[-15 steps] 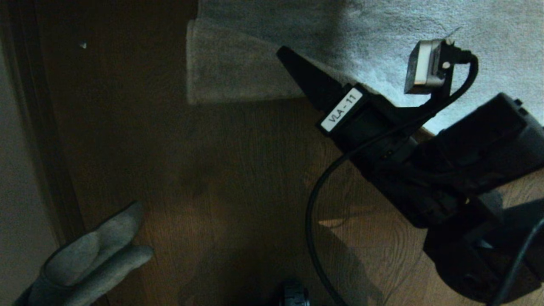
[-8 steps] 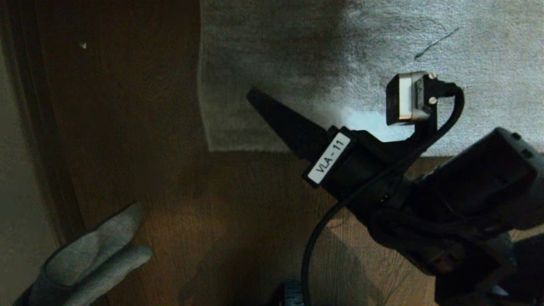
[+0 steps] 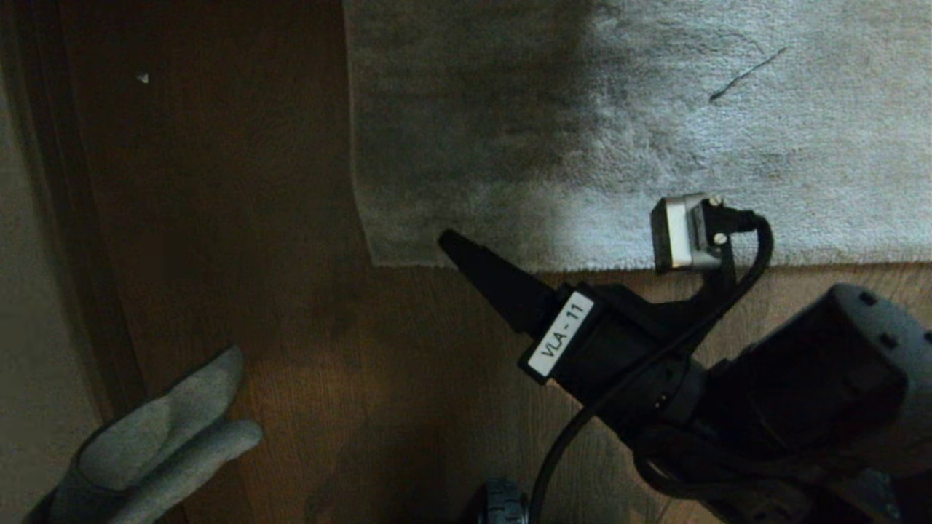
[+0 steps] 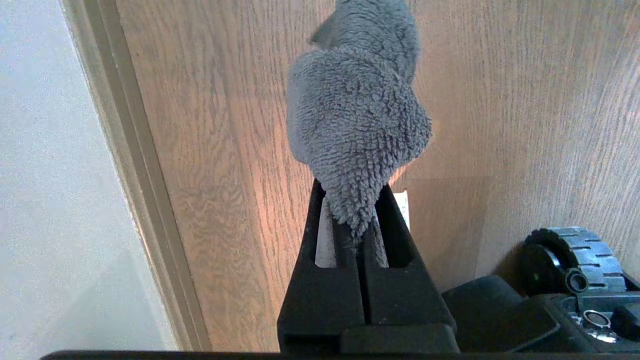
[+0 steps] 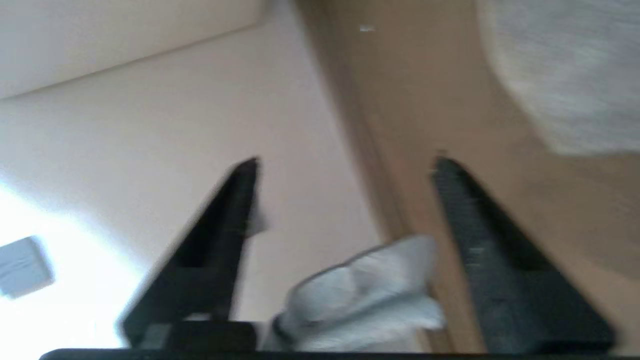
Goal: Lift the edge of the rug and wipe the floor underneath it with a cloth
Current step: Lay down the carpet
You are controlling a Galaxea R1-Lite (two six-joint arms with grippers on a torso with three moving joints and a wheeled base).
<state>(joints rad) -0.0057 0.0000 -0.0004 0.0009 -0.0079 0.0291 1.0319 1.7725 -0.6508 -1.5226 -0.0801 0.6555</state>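
**Getting clear of the rug edge**

The right gripper (image 5: 345,165) hangs with its fingers spread and empty; the rug edge (image 3: 466,263) lies flat on the floor (image 3: 408,364), just beyond the fingertips. The step is judged to be taking that edge: slip one finger under the border, close firmly, then raise it. The left gripper (image 4: 354,192) has its fingers clamped on the cloth (image 4: 355,115), ready to wipe

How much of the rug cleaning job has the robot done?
The cloth is picked up: the left gripper is shut on it. The rug edge lies flat on the floor. The right gripper hangs open near the rug corner, holding nothing. From these views alone, any wiping can't be judged.
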